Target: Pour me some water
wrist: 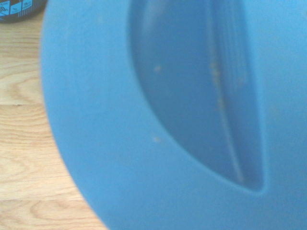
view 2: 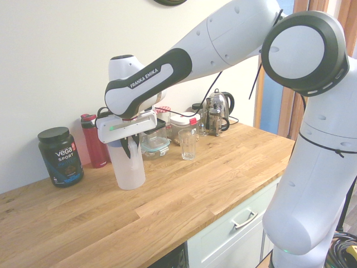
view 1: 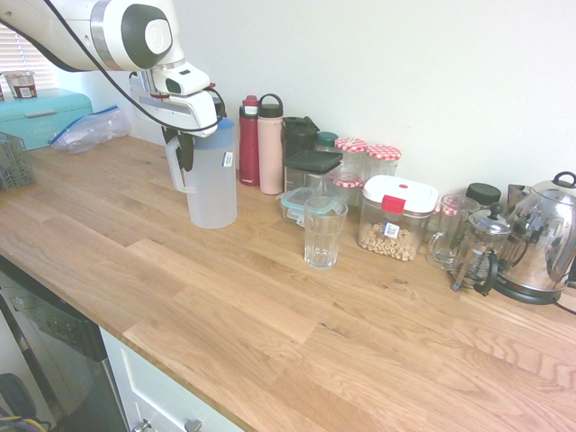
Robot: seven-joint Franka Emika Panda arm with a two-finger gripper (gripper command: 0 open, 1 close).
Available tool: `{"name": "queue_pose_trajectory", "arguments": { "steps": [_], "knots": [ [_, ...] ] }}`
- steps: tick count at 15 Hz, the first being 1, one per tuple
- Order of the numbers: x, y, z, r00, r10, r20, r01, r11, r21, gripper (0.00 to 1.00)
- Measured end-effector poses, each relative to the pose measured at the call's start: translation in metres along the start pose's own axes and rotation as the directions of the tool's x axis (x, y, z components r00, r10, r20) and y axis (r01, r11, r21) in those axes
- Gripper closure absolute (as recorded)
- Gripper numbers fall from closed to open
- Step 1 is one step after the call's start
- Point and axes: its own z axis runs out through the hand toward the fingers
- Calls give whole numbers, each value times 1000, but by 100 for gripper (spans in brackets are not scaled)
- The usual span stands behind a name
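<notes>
The arm reaches over the counter (view 1: 270, 333), its claw (view 1: 185, 165) pointing down, closed on the handle (view 1: 175, 166) of the upright pitcher (view 1: 213, 189). The glass (view 1: 323, 236) stands apart from the pitcher.

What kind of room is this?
It looks like a kitchen. There's a shiny metal kettle, a jar of nuts or beans, and a long wooden counter with a drawer under it.

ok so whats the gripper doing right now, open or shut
Gripper: closed on the handle of the pitcher, which stands upright on the counter.
</notes>
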Motion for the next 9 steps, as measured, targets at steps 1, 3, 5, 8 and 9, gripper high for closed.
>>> {"name": "queue_pose_trajectory", "arguments": {
  "steps": [1,3,5,8,9],
  "knots": [
    [0,0,0,1000,1,0,-1,1000,-1,100],
    [1,1,-1,1000,0,-2,0,1000,0,100],
    [3,3,-5,1000,-3,-7,3,1000,1,100],
    [6,11,-27,1000,-13,-25,14,1000,9,100],
    [6,15,-40,999,-22,-34,22,1000,16,100]
  ]
}}
